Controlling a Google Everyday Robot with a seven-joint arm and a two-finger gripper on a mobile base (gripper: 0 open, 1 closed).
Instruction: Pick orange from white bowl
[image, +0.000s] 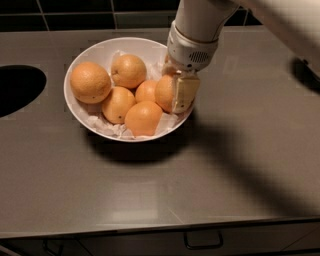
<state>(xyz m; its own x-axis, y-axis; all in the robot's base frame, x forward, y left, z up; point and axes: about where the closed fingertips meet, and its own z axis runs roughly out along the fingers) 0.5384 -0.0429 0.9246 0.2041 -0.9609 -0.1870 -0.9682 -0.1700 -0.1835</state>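
Note:
The white bowl (80, 60) stands on the grey counter, lined with crumpled white paper and holding several oranges. The deep orange, smooth orange (163, 93) lies at the bowl's right side. My gripper (175, 100) comes down from the upper right and is still partly open at this orange. One pale finger (184, 92) lies against its right face and the other is hidden behind it. The orange still rests in the bowl among the others. A large paler orange with dark specks (90, 82) lies at the bowl's left.
A dark round opening (15, 90) is cut in the counter at the far left. Black wall tiles run along the back. A drawer handle (202, 242) shows below the counter's front edge. My arm's shadow falls across the counter to the right.

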